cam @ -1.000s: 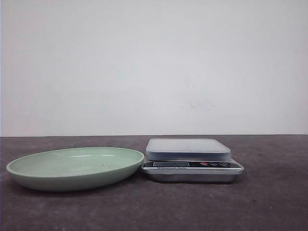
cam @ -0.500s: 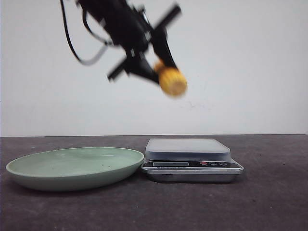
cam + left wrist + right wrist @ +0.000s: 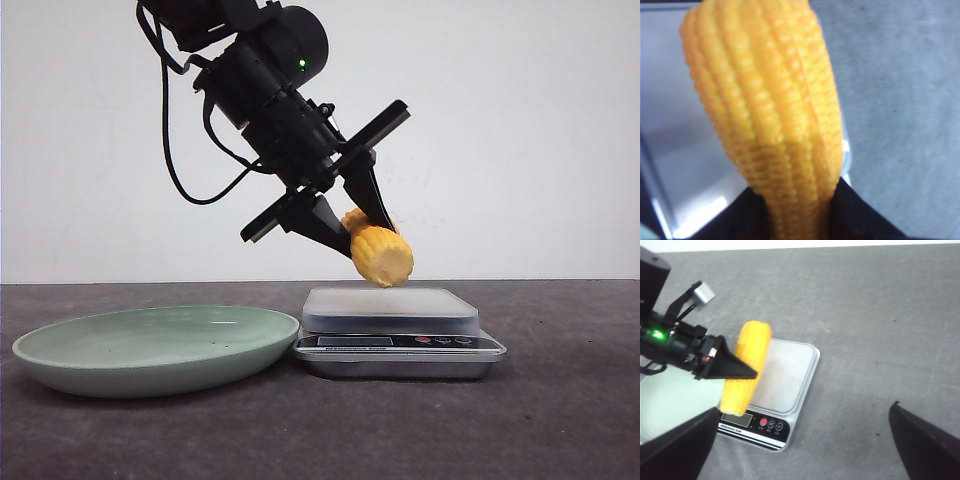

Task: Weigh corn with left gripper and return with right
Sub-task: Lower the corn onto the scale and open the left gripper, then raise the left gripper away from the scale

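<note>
yellow corn (image 3: pixel 381 254) clamped in left claw (image 3: pixel 352 223).

Yellow-orange ridged corn (image 3: pixel 382 255), pale green plate (image 3: pixel 150 350), silver scale (image 3: pixel 398 345).

Nothing here reads clearly. The scale (image 3: pixel 400 333), on the table, carries a display strip (image 3: pixel 354 341) and a line of small print (image 3: pixel 734 427) under it, perhaps a brand name, too blurred to make out.
</note>
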